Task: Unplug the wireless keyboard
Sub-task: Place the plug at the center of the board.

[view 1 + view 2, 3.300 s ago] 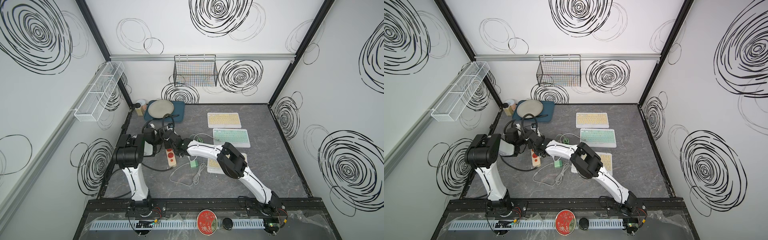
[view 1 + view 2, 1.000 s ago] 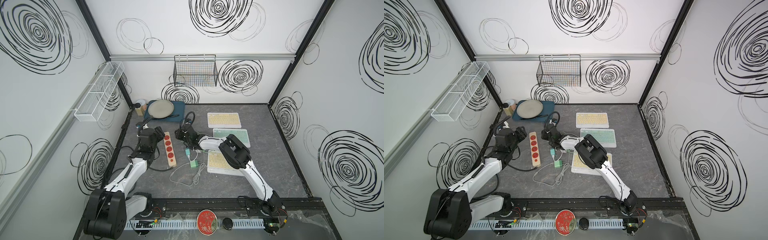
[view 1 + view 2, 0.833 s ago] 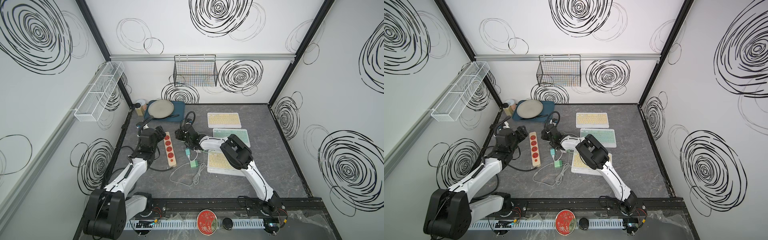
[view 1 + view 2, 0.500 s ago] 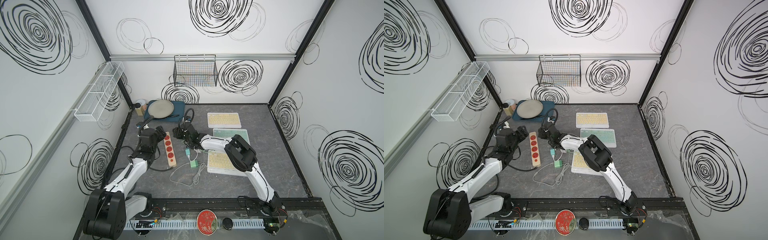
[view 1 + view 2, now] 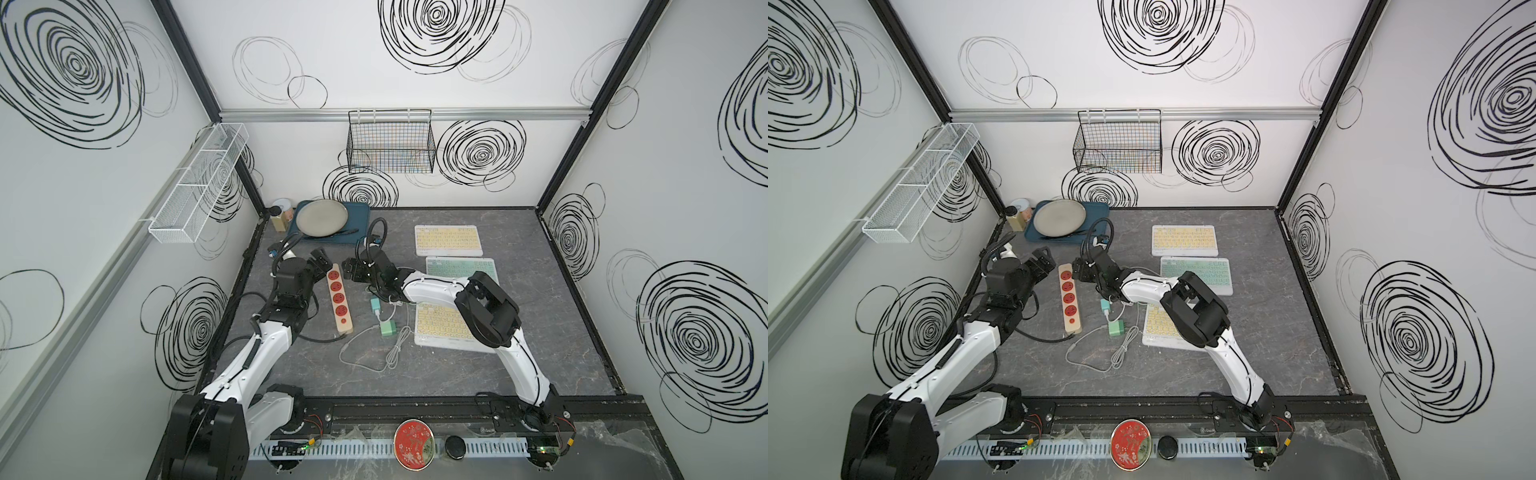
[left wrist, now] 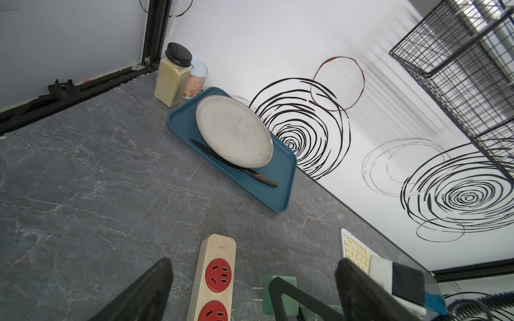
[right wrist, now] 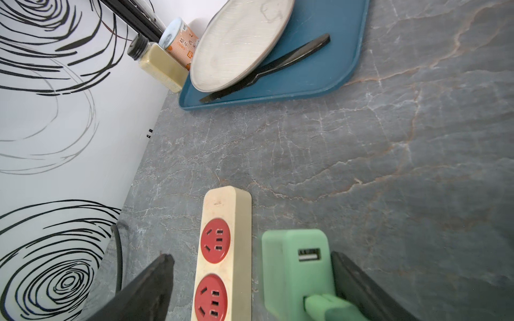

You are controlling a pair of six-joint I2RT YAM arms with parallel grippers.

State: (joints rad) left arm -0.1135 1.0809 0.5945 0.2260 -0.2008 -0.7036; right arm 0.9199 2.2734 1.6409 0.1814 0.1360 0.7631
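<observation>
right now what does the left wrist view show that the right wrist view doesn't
Only left wrist: the wire basket on the wall and the corner of a yellow keyboard. Only right wrist: the USB port on the green charger and a black cord. Both: that charger, power strip, blue tray, plate, knife, spice jar.

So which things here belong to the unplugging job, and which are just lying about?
Job: power strip, green charger, grey cable, three keyboards (which one is unclear).
Lying about: blue tray, plate, black knife, spice jar, cup, wire basket.
</observation>
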